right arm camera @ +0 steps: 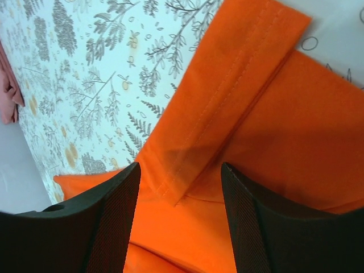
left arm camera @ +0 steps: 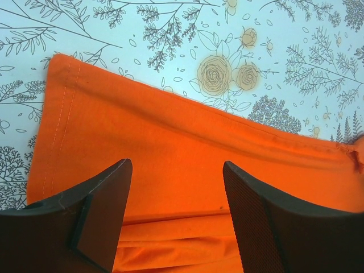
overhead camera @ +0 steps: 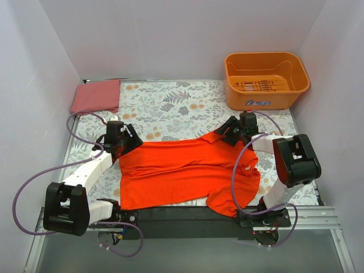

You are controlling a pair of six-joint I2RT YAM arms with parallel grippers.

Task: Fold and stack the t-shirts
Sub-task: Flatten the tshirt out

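Note:
A vivid orange-red t-shirt (overhead camera: 182, 170) lies spread across the near half of the floral table. A duller pinkish-red t-shirt (overhead camera: 96, 95) lies folded as a rectangle at the far left; its edge shows in the right wrist view (right arm camera: 8, 91). My left gripper (overhead camera: 126, 143) is open over the orange shirt's far left corner, the cloth (left arm camera: 170, 148) lying flat between its jaws. My right gripper (overhead camera: 232, 132) is open over the far right sleeve, a folded sleeve edge (right arm camera: 227, 102) between its jaws. Neither holds cloth.
A rigid orange plastic tub (overhead camera: 266, 79) stands at the far right corner. White walls enclose the floral tablecloth (overhead camera: 170, 105) on three sides. Purple cables loop beside both arms. A black rail (overhead camera: 187, 215) runs along the near edge.

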